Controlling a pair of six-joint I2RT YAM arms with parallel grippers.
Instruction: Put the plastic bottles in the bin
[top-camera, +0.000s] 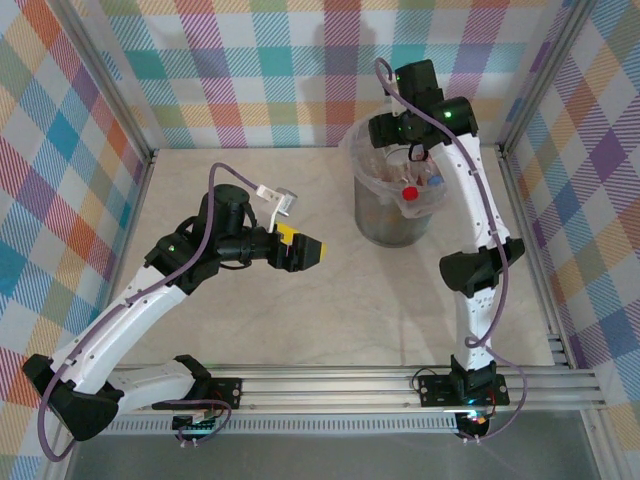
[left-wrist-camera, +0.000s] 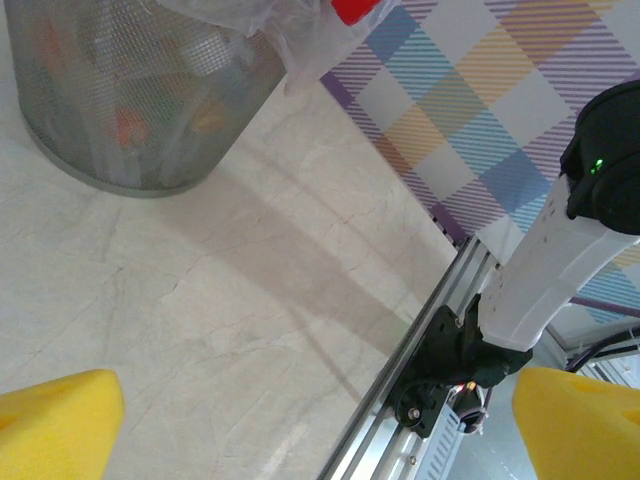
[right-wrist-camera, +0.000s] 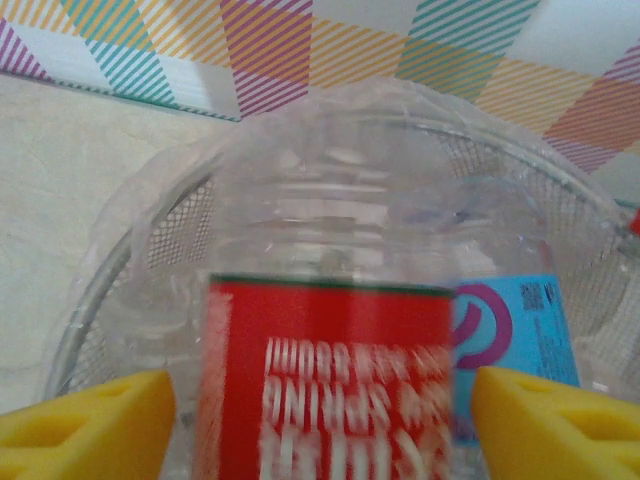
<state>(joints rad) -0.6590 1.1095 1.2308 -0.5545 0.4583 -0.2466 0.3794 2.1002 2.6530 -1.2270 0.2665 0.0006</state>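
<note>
The bin is a grey mesh wastebasket with a clear liner, standing at the back right of the table. My right gripper hangs over its mouth. Its yellow fingers stand apart, with a clear bottle with a red label blurred between them and a gap on each side. A blue-labelled bottle lies in the bin behind it. From above, a red-capped bottle shows inside. My left gripper is open and holds nothing, left of the bin above bare table. Coloured labels show through the mesh.
Plaid walls close the table on three sides. An aluminium rail with both arm bases runs along the near edge. The right arm's base and lower link stand near that rail. The liner's loose edge hangs over the bin's rim.
</note>
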